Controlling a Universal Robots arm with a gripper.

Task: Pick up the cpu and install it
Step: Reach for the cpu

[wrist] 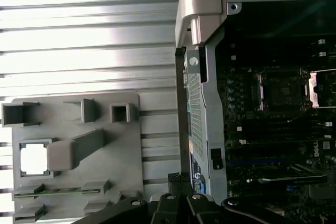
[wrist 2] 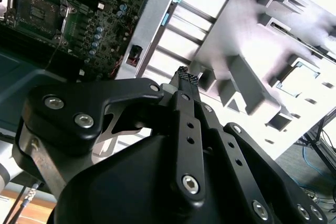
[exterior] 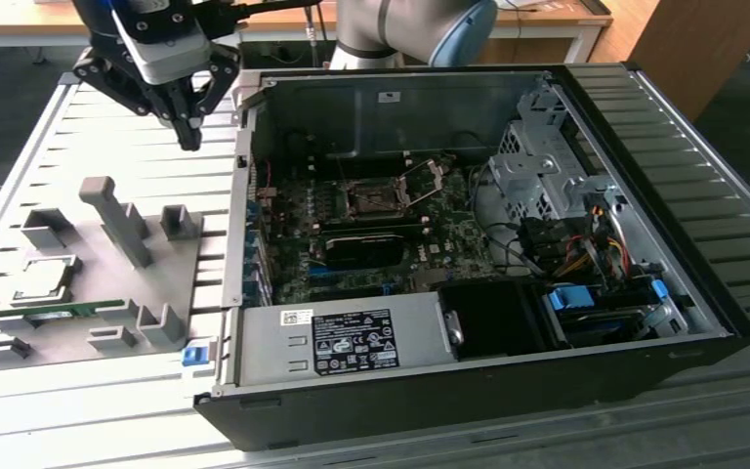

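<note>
While the gripper (exterior: pixel 190 140) hovers, seemingly closed, the cpu (exterior: pixel 40 277) lies well apart.

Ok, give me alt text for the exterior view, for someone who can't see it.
A robot gripper, shut and empty, hangs over the slatted table beside an open computer case. At the exterior view's left, the cpu lies in a grey fixture plate; the motherboard's socket stands open.

Arm (exterior: pixel 378 27): silver-grey tube, pale blue joint cap (exterior: pixel 464 34). End effector (exterior: pixel 190 139): black jointed links, silver hex screws, textured fingertips (wrist 2: pixel 182 75), light grey wrist housing (exterior: pixel 167 54).
</note>
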